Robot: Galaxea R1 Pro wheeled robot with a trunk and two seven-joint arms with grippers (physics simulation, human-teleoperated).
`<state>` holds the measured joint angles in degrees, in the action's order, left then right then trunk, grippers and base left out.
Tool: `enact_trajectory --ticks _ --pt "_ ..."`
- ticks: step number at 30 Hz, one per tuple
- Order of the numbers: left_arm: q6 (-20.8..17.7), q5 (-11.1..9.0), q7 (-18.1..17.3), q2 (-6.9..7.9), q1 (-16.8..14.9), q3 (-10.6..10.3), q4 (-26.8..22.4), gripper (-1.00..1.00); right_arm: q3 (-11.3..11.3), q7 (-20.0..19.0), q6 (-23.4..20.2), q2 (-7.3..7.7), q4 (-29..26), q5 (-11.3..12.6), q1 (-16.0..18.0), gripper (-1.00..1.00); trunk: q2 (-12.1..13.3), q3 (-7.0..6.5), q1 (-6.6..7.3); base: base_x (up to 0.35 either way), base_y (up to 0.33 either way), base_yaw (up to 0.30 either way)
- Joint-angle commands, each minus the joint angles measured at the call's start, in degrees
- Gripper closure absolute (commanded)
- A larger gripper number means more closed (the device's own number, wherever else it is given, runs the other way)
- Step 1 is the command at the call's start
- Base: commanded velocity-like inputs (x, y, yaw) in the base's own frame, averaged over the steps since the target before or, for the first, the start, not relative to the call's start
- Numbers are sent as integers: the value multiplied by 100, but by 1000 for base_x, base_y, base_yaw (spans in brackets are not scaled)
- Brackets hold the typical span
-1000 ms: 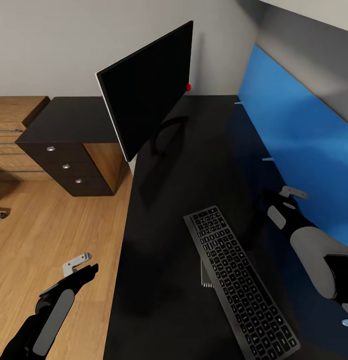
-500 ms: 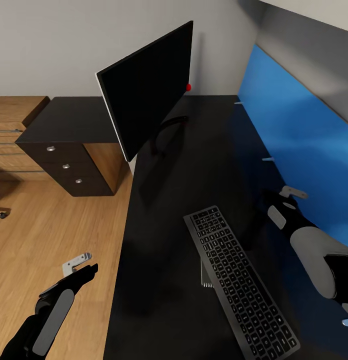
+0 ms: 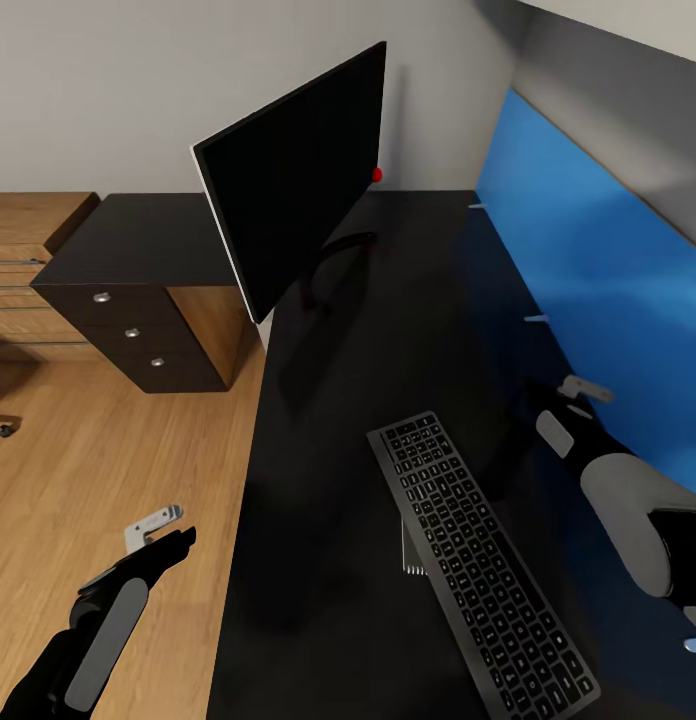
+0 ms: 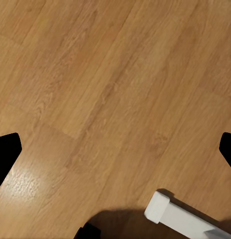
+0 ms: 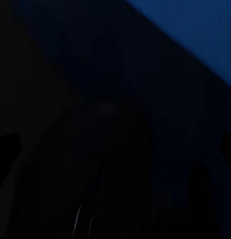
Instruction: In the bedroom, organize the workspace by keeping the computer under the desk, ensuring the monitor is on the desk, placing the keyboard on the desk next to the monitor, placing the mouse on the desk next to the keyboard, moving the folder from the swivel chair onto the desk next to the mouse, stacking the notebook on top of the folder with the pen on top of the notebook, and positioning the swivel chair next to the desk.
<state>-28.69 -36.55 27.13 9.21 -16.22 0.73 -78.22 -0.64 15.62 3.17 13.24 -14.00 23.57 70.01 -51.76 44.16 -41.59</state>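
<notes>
Desk: monitor is stood tilted near its back-left edge. Keyboard is laid diagonally toward the front edge. Right gripper is held over the desk, left gripper over floor; left fingers are open.

No readable text, brand or number is found anywhere. The keyboard keys (too small and blurred) cannot be made out.
</notes>
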Motion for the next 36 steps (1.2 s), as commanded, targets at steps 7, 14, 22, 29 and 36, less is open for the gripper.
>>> enact_trajectory --ticks 7,14,22,29,36 --pt "-14 -62 47 2 -4 -3 -17 -100 -14 -5 -140 3 5 408 3 -100 -4 4 -1 0 0 0" --pt "-14 -59 47 2 -2 -3 -25 -100 -15 -6 -171 3 8 449 3 -100 -4 4 -1 0 0 0" --pt "-14 -58 47 2 -3 -3 -26 -100 -15 7 -231 3 11 458 3 100 -4 4 -1 0 0 0" --pt "-14 -61 47 2 -3 -3 -26 -100 -18 10 -239 -1 10 460 3 100 -4 4 -1 0 0 0" --pt "-18 -55 49 2 -4 -3 -30 -100 -41 36 -230 -11 3 432 3 100 -4 4 -1 0 0 0"
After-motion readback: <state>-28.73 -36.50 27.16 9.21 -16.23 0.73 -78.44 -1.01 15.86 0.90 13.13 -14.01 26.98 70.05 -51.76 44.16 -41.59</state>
